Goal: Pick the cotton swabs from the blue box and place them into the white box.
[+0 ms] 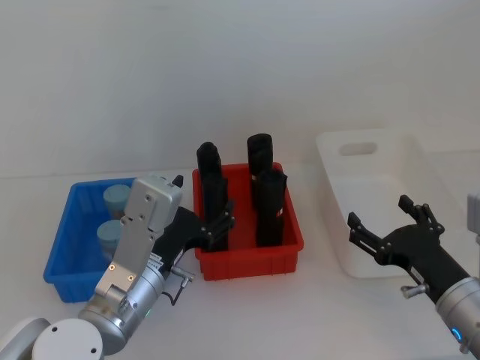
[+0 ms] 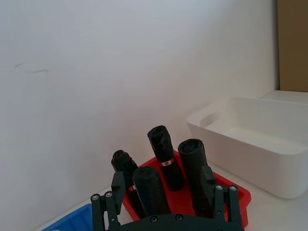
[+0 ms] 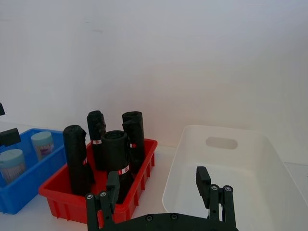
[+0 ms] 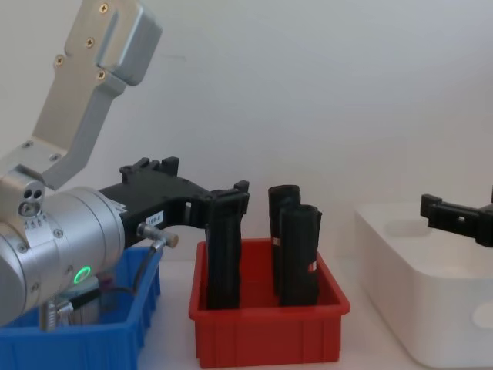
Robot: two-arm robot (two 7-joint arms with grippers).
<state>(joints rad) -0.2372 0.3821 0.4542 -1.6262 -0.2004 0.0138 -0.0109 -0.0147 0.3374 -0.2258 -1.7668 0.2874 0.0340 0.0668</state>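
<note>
Head view: left tool point(image 1: 201, 206) and right tool point(image 1: 381, 211) spread above white table point(image 1: 315, 315), blank wall point(image 1: 225, 75).

Head, lower left: left arm point(image 1: 142, 240) hides blue box's point(image 1: 60, 255) right side, some swabs point(image 1: 116, 199). Chest: white box point(image 4: 416, 308) cut at right edge.

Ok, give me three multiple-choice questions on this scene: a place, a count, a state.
1. Which box stands between the other two? A) blue B) red C) white
2. How many black rolls stand in the red box? A) two B) six C) four
3. The right gripper is: A) open, empty B) shut on a jar C) shut on a roll

Answers: 1 B, red sits between the blue box and the white box. 2 C, four stand upright. 3 A, its fingers are spread, holding nothing.
</note>
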